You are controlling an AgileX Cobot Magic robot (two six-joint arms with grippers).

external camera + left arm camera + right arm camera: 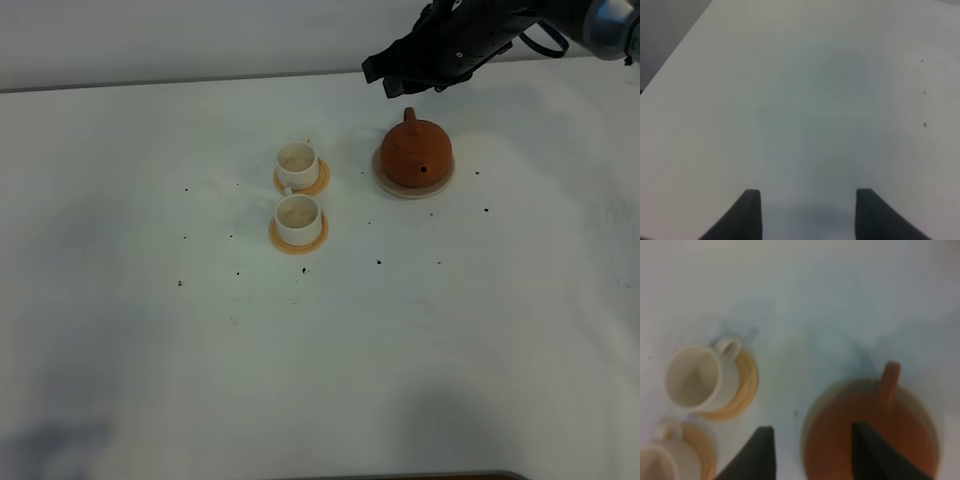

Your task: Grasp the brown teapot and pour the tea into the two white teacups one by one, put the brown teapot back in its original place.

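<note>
Teapot point(417, 152) sits on saucer point(412, 193), nr table point(150, 350) far edge. R gripper point(400, 72) hangs above/behind it, jaws apart, holding nothing. Cups point(297, 163) on coasters point(318, 183), close together to pot's left. L gripper point(807, 215) jaws spread over tabletop.

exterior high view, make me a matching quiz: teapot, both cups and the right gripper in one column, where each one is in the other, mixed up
1. brown teapot
2. back teacup
3. front teacup
4. right gripper

A. on the orange coaster nearest the camera
B. in the air over the teapot, jaws apart, empty
C. on the pale beige saucer
D. on the orange coaster beside the saucer

Pairs: 1-C, 2-D, 3-A, 4-B
</note>
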